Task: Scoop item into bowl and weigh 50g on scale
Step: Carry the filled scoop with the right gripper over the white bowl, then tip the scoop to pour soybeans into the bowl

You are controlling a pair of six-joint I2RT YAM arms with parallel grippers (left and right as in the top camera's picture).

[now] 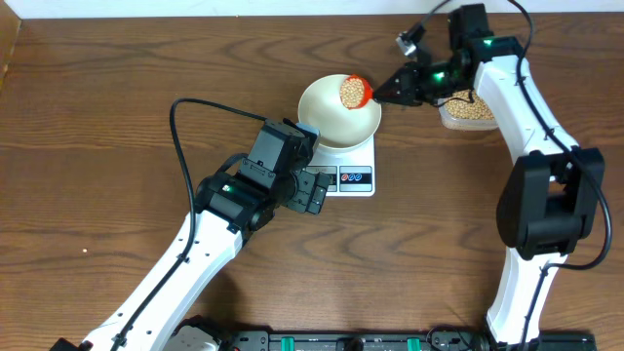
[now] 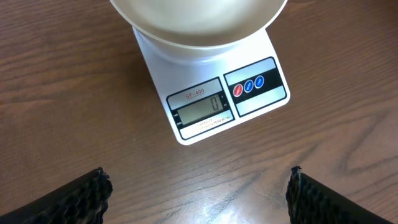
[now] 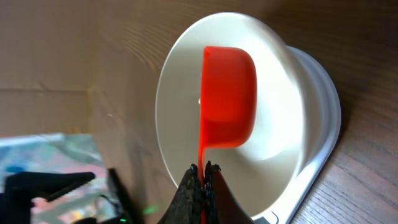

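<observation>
The white bowl (image 1: 336, 109) stands on the white scale (image 1: 353, 174). The scale's display (image 2: 199, 111) reads 0, with red and blue buttons (image 2: 249, 86) beside it. My right gripper (image 1: 395, 91) is shut on the handle of a red scoop (image 1: 353, 92), which is full of tan beans and held over the bowl's right side. In the right wrist view the scoop (image 3: 227, 96) shows from the side, over the bowl (image 3: 286, 106), with the gripper (image 3: 203, 169) pinching its handle. My left gripper (image 2: 199, 186) is open and empty above the table just in front of the scale.
A clear container of beans (image 1: 466, 109) sits at the back right, partly under my right arm. My left arm's black cable (image 1: 180, 127) loops over the table left of the bowl.
</observation>
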